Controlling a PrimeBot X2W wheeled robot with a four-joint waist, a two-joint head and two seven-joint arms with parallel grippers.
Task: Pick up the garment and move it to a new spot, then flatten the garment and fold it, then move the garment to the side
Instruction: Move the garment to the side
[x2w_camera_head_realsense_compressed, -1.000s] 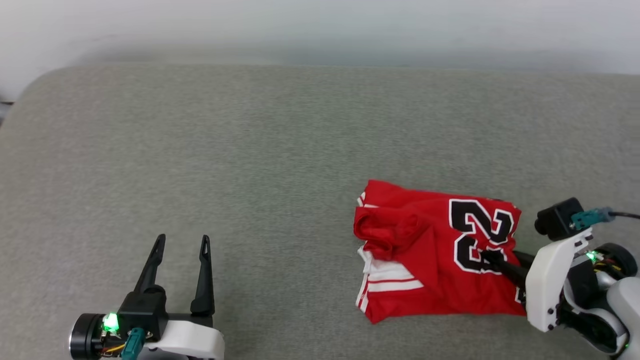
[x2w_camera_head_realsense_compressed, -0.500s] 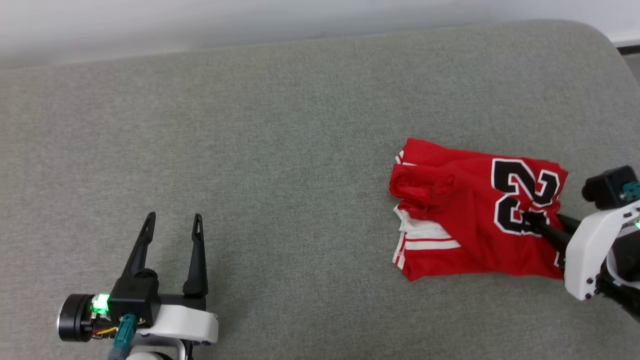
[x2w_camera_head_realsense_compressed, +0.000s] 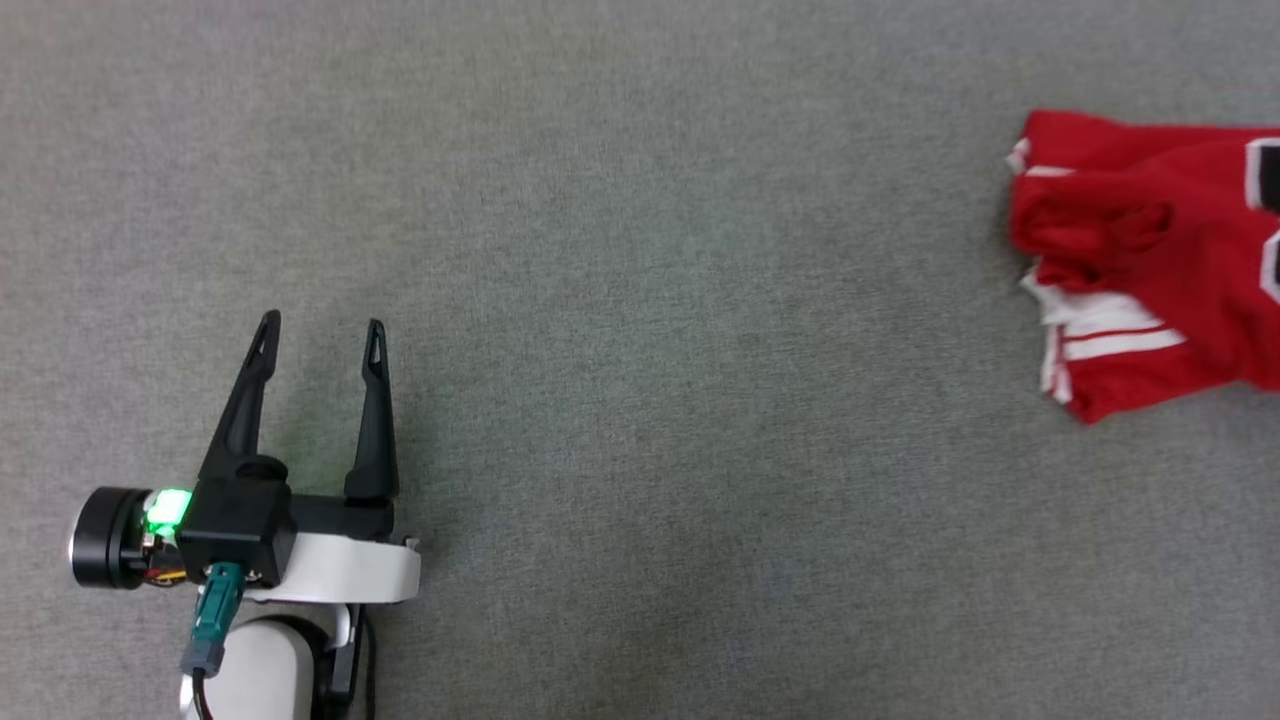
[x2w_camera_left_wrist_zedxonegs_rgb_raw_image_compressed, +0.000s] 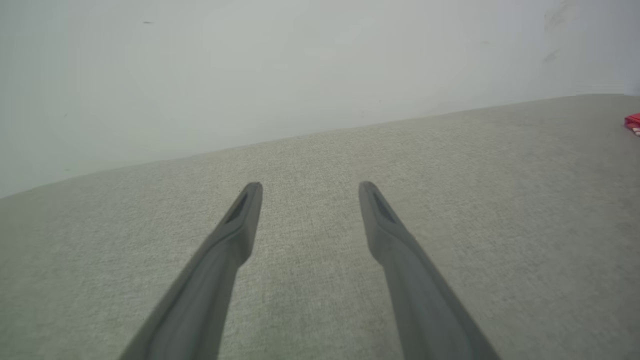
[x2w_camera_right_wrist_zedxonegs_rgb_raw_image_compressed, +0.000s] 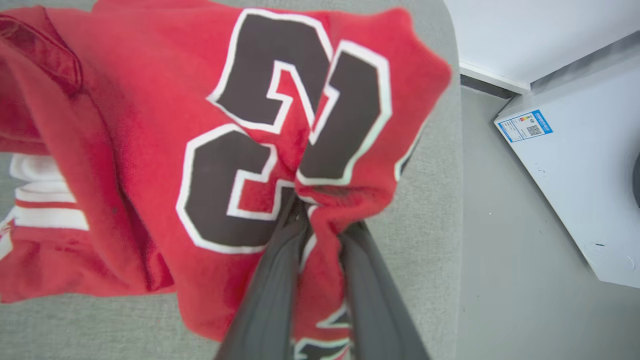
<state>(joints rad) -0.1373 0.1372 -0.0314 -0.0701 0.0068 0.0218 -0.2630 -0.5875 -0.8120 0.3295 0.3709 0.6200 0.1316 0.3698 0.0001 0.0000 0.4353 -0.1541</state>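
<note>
Head view: I logged the left gripper (x2w_camera_head_realsense_compressed: 322, 322) at lower left, jaws spread wide and empty over the bare grey cushion (x2w_camera_head_realsense_compressed: 640, 300). The garment (x2w_camera_head_realsense_compressed: 1130, 260) lay well apart at the right edge, folded, its long axis running out of frame. Left wrist view: jaws parted, wall (x2w_camera_left_wrist_zedxonegs_rgb_raw_image_compressed: 250, 75) beyond, a red corner at far right. Right wrist view: the right gripper (x2w_camera_right_wrist_zedxonegs_rgb_raw_image_compressed: 322, 220) was pinched on a fold below the 23, with floor (x2w_camera_right_wrist_zedxonegs_rgb_raw_image_compressed: 500, 225) and a white cabinet (x2w_camera_right_wrist_zedxonegs_rgb_raw_image_compressed: 575, 175) just past the cushion's edge. The right arm was nearer; I judged that edge the only limit.
</note>
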